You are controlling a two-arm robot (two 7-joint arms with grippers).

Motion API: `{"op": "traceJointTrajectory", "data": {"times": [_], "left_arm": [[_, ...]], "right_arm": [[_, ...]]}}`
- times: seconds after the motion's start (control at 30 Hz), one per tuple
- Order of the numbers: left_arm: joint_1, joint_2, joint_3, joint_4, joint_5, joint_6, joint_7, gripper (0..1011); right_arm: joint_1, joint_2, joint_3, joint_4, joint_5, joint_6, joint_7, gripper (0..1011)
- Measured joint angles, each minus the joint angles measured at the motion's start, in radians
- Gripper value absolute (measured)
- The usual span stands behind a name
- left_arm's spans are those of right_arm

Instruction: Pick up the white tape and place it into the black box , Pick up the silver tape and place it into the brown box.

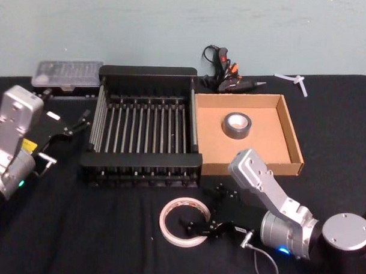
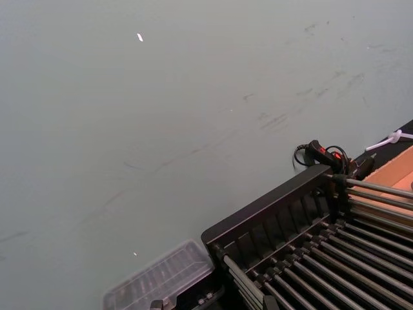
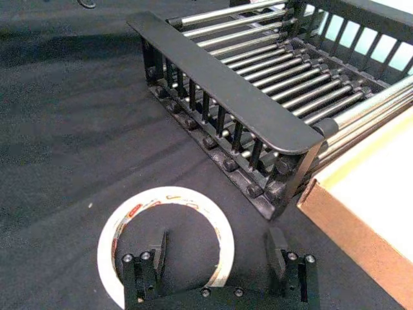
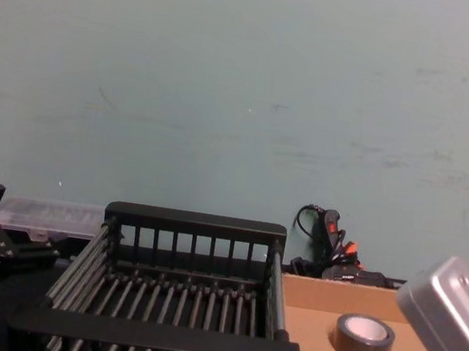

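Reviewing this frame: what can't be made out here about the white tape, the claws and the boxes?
- White tape, right wrist view: near rim hidden behind the open right claw; fingers straddle one side, contact unclear.
- Left claw, head view: beside the black box, too dark to judge.
- Brown box, chest view: right part hidden by the right arm; silver tape inside.

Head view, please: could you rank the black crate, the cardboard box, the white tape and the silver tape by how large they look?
1. Black crate, then cardboard box.
2. White tape.
3. Silver tape, though farther from the camera.
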Motion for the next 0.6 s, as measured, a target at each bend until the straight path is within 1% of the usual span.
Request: {"op": "traceJointTrajectory", "data": {"times": [0.6], "left_arm": [[0.0, 0.0, 0.0, 0.0, 0.0, 0.0, 0.0, 1001]], "right_arm": [[-0.003, -0.004, 0.004, 0.004, -0.006, -0.001, 0.002, 1002]]}}
